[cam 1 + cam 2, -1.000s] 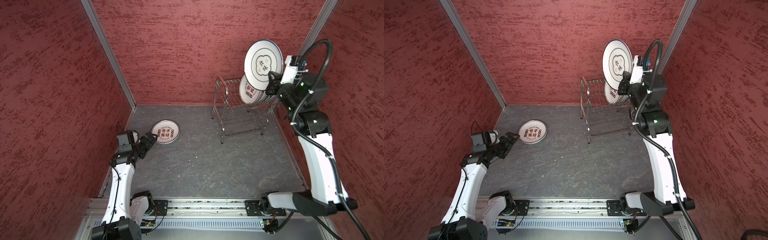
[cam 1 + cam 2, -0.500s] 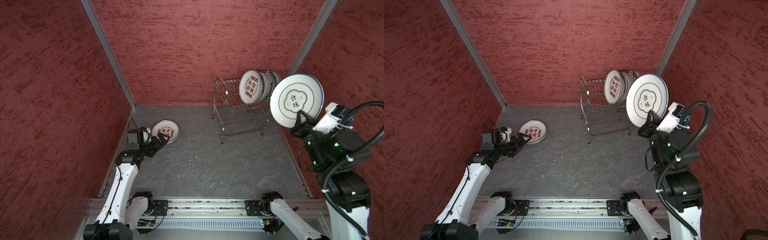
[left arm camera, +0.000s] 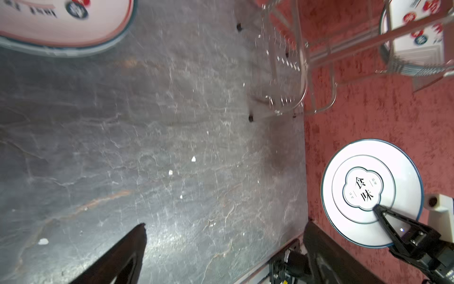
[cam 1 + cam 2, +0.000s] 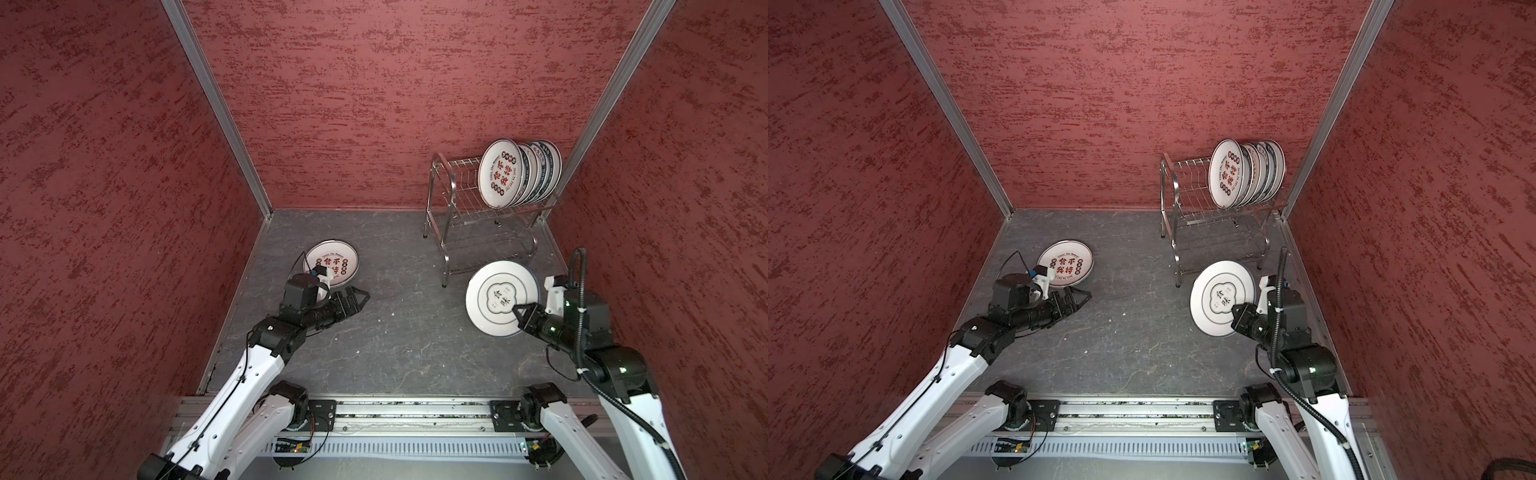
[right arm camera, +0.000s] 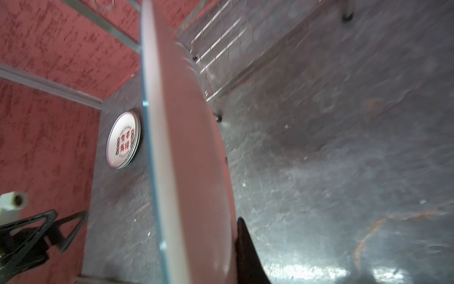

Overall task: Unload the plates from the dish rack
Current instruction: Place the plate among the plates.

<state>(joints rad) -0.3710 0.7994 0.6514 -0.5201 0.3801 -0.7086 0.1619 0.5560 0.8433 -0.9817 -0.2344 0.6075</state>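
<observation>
Right jaws — clamped on rim of one white plate (image 4: 496, 291), tilted above the counter (image 4: 415, 332) near its right edge. Other plates (image 4: 498, 172) upright in dish rack (image 4: 469, 187), far right corner. Left jaws — wide apart, beside flat plate (image 4: 332, 259), left edge.

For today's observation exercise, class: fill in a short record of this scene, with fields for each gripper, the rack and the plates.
Right gripper: shut on the rim of the blue-rimmed plate
Blue-rimmed plate: tilted, in front of the dish rack
Left gripper: open, empty, near the flat plate
Flat plate: lies on the table, red characters up
Dish rack: several plates stand upright on its upper shelf
</observation>
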